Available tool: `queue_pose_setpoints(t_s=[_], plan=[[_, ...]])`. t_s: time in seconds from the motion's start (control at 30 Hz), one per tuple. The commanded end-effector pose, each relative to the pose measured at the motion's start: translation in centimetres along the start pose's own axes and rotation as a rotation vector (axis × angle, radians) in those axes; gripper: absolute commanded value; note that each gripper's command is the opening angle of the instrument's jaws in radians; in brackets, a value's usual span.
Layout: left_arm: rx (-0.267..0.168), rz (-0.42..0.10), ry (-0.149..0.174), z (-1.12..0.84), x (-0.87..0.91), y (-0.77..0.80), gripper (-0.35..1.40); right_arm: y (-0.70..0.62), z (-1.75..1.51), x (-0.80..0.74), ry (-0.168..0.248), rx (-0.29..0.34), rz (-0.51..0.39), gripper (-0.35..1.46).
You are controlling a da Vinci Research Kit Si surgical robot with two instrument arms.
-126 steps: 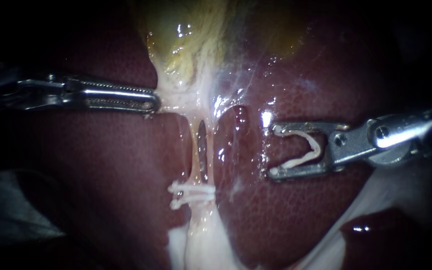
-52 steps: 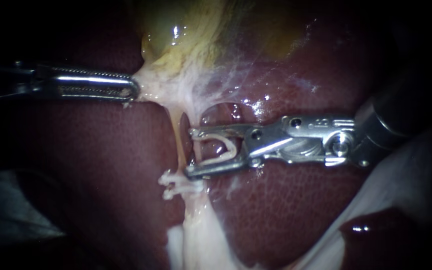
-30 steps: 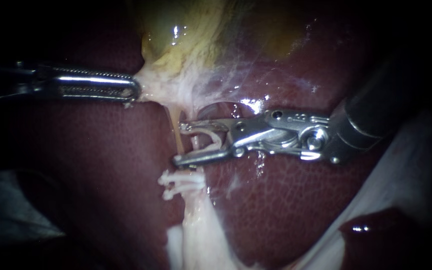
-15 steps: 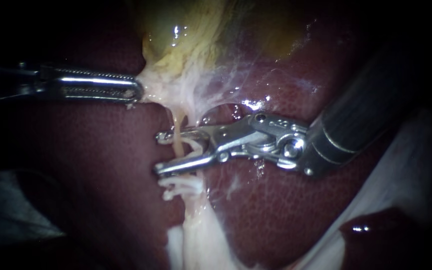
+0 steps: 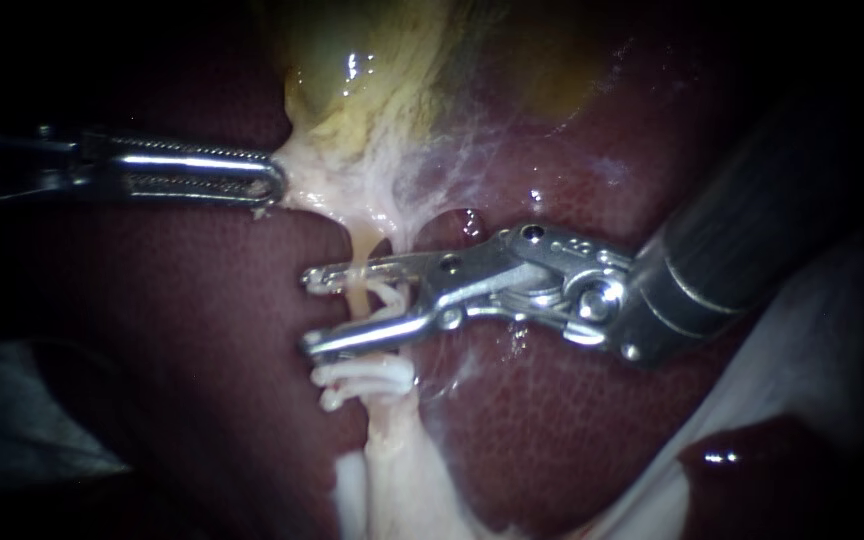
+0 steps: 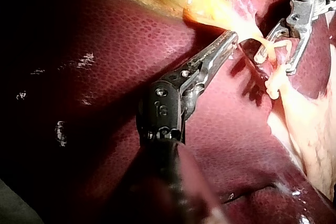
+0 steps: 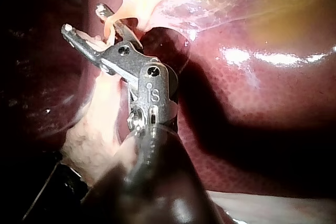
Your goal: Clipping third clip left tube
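Risks fouling seated white clips (image 5: pixel 362 380) at 6 o'clock by closing silver right instrument's (image 5: pixel 309 312) half-open jaws, holding white V-shaped clip (image 5: pixel 389 300) astride thin pale left tube (image 5: pixel 357 290), too low.

Dark red liver (image 5: pixel 602 430) lies below the yellowish gallbladder (image 5: pixel 372 70), its surface wet and glistening.

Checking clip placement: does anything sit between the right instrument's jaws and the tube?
Nothing visible does. The right instrument holds a new clip astride the tube, just above the placed clips.
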Motion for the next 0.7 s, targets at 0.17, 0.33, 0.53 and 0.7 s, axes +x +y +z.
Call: queue_pose_setpoints(t_s=[0.17,0.33,0.53,0.7], plan=[[0.0,0.0,0.0,0.0,0.0,0.0,-0.35,-0.01,-0.06,0.01,-0.001,0.002,0.018,-0.13],[0.0,0.0,0.0,0.0,0.0,0.0,-0.35,-0.01,-0.08,-0.01,-0.009,0.015,0.07,-0.35],[-0.001,0.0,0.0,0.0,0.01,0.0,-0.35,0.01,-0.09,-0.03,-0.009,0.016,0.069,-0.35],[-0.001,0.0,0.0,0.0,0.01,0.0,-0.35,0.02,-0.1,-0.04,-0.01,0.02,0.069,-0.35]])
